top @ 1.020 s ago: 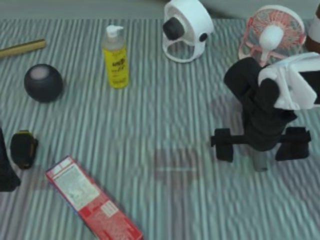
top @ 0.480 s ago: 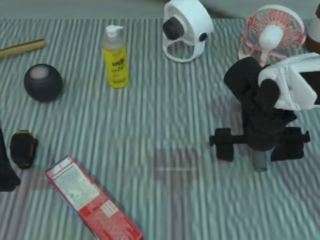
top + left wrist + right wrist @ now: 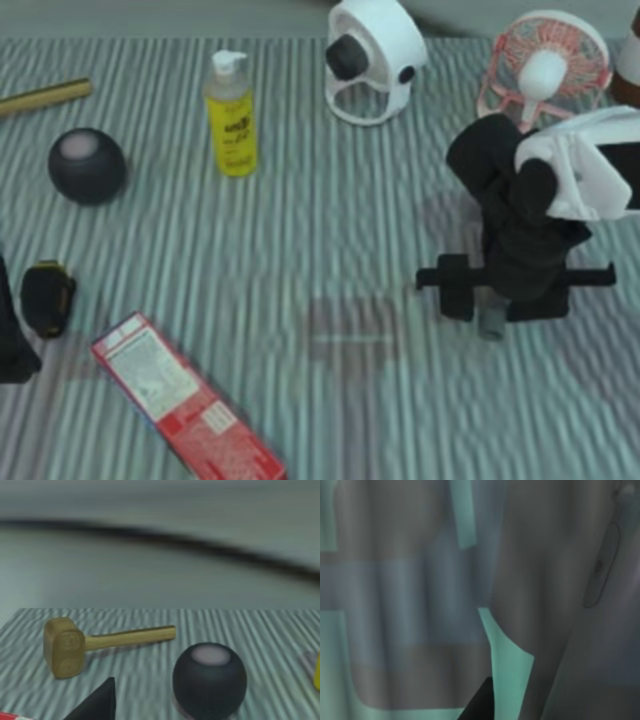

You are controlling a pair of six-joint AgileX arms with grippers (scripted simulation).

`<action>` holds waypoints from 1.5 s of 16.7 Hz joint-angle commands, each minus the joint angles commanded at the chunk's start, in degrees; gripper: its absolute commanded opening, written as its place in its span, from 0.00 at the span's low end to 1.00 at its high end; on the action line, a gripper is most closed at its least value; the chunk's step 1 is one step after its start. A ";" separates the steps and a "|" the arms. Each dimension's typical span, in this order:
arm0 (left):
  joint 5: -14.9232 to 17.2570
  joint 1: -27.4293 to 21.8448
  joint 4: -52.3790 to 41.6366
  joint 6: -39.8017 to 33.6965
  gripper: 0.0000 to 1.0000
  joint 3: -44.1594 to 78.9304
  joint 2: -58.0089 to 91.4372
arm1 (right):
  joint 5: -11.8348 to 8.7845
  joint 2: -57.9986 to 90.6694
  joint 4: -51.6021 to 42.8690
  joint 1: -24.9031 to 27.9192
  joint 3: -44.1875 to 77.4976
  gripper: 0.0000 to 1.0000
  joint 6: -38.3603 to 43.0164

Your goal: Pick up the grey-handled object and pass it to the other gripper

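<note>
Top view: the right gripper (image 3: 497, 300) sits at the table's (image 3: 330, 230) right side, fingers closed onto the grey-handled object (image 3: 492, 322). Only the pale grey handle end shows below the gripper; its head is hidden, so its long axis cannot be told. Behind the arm stand a pink fan (image 3: 545, 65) and a white fan (image 3: 372, 58). Farther left are a yellow bottle (image 3: 231, 115), a dark ball (image 3: 87, 166) and a red box (image 3: 185, 405). The left gripper (image 3: 12, 330) is parked at the left edge; its finger state cannot be told.
</note>
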 joint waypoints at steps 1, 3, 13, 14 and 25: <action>0.00 0.00 0.00 0.00 1.00 0.00 0.00 | 0.00 0.00 0.00 0.00 0.00 0.02 0.00; 0.00 0.00 0.00 0.00 1.00 0.00 0.00 | 0.00 0.00 0.00 0.00 0.00 0.00 0.00; 0.00 0.00 0.00 0.00 1.00 0.00 0.00 | -3.11 -2.72 1.41 0.85 1.12 0.00 0.93; 0.00 0.00 0.00 0.00 1.00 0.00 0.00 | -3.59 -3.07 3.21 0.93 0.80 0.00 0.27; 0.00 0.00 0.00 0.00 1.00 0.00 0.00 | -14.65 -12.39 50.02 1.39 -11.07 0.00 -15.05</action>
